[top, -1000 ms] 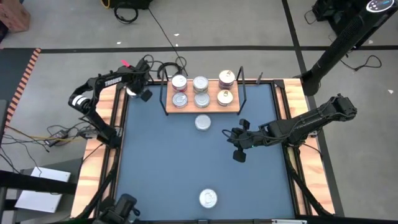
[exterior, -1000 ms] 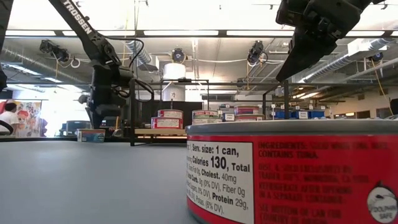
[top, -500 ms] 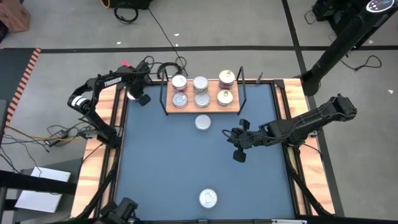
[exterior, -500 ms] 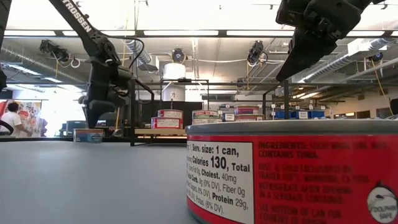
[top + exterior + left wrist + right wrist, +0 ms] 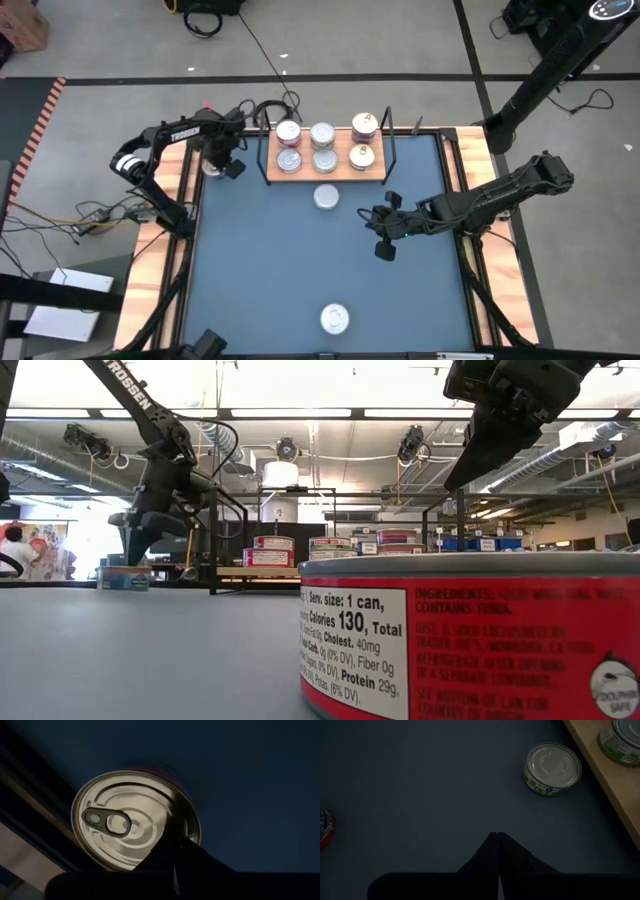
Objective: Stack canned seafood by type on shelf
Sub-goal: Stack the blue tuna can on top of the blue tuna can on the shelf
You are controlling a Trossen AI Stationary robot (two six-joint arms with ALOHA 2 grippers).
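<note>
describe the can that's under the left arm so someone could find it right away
Start at the wooden shelf at the table's far edge. Just off its left end, in the table's corner, one can sits below the left pincer. It alone is off the shelf on that side.

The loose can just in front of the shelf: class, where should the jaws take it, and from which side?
Grip the can across its round side wall, coming straight down from above. It stands upright on the table with its flat lid up, apart from the shelf, so opposite sides look free. The lid offers no hold. The right gripper, shut, would need opening first.
</note>
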